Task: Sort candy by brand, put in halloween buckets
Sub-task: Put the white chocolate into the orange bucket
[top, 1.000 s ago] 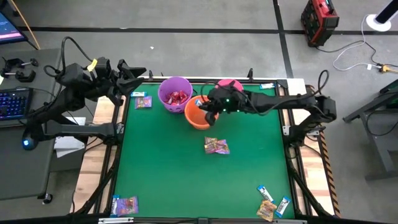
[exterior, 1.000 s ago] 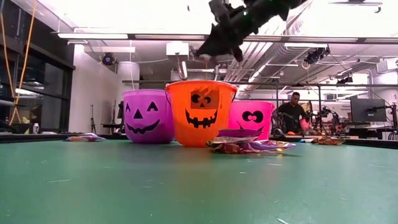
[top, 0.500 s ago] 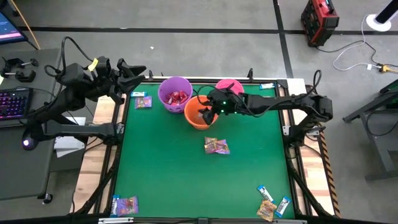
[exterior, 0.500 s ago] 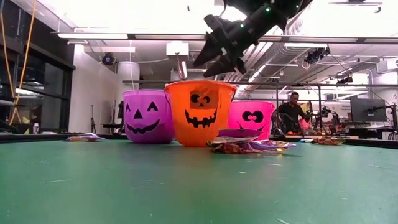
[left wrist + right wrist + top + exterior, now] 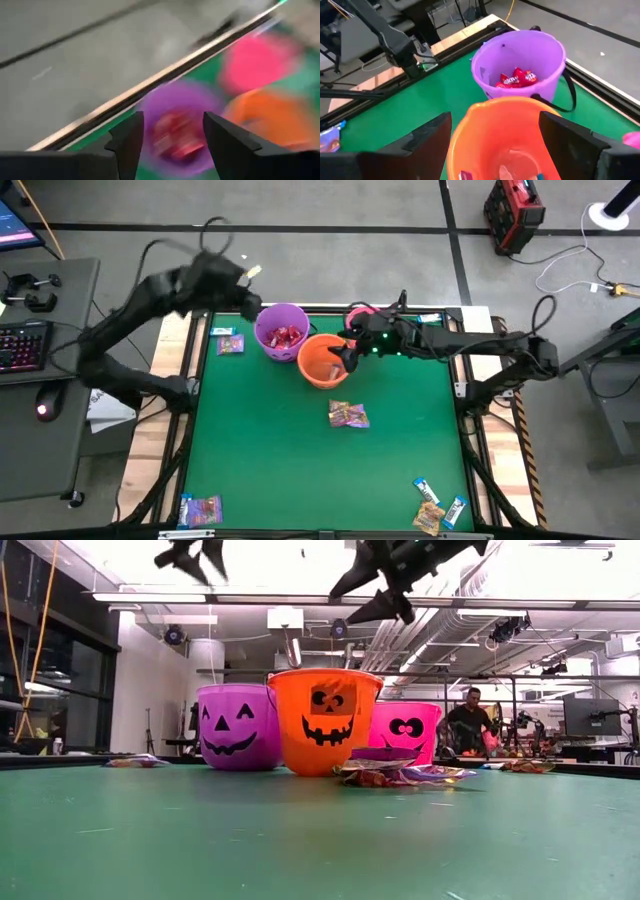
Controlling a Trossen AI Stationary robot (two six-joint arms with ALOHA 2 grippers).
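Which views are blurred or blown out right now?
Left wrist view: heavy motion blur, purple bucket a smear. High view: left arm streaked. Low view: ceiling lights blown out, both grippers silhouetted. Right wrist view: sharp, the red candy clear in the purple bucket.

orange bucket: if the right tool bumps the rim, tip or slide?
Probably slides first: the orange bucket stands upright, looks wider than tall, and leans on nothing visible. Likely light; only a few candies show inside. Thin plastic walls may flex. The open right tool hangs just above its rim.
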